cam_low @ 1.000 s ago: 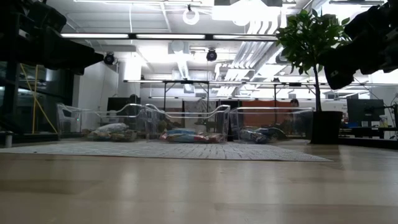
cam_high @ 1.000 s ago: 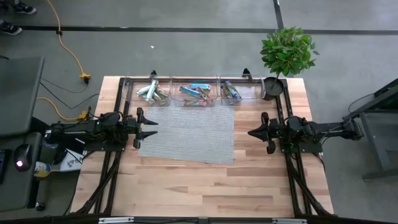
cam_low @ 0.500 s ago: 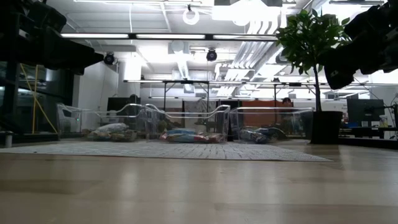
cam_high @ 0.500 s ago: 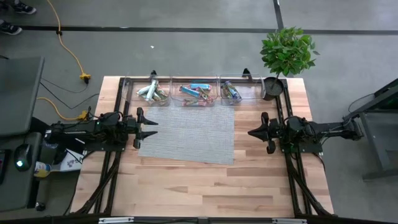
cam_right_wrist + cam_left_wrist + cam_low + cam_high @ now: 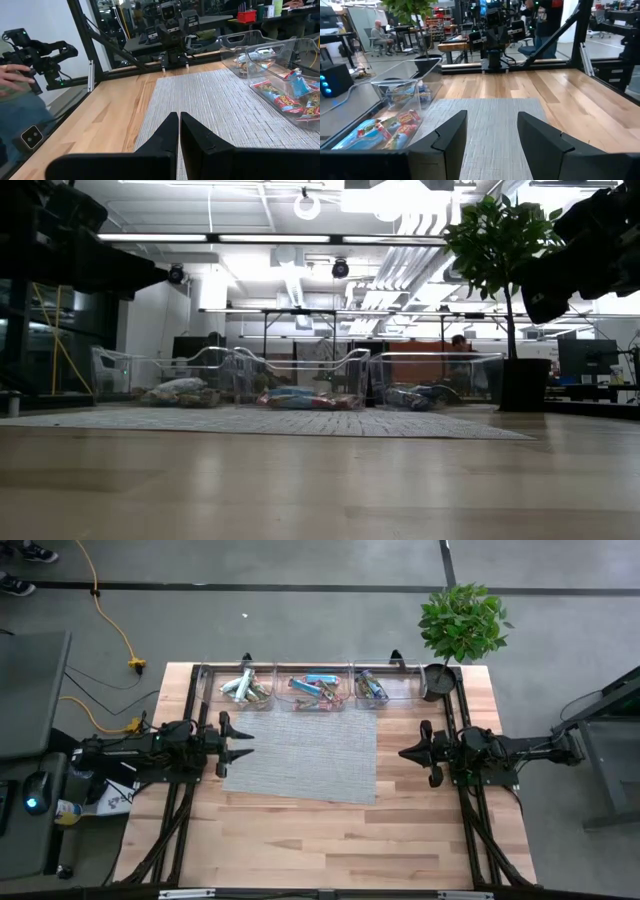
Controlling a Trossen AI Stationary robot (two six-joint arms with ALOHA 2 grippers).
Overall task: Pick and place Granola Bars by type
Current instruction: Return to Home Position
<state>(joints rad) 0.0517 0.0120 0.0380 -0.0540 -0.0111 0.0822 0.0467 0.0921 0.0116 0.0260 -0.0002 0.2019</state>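
Wooden surface (image 5: pixel 300 840), one grey mat (image 5: pixel 300 760). Three clear bins (image 5: pixel 315 666) along the far edge hold shiny Granola Bars (image 5: pixel 312 688) — silver-green left, red and blue middle, blue right; number unreadable. Left gripper (image 5: pixel 250 745) fingers released; right gripper (image 5: pixel 402 753) fingers clenched together.

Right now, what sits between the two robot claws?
Only the empty grey mat and bare tabletop, in the high view, separate the left gripper and right gripper.

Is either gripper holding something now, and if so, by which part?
Nothing is held. The left gripper is open and empty; the right gripper is shut on nothing. The bars lie in the bins.
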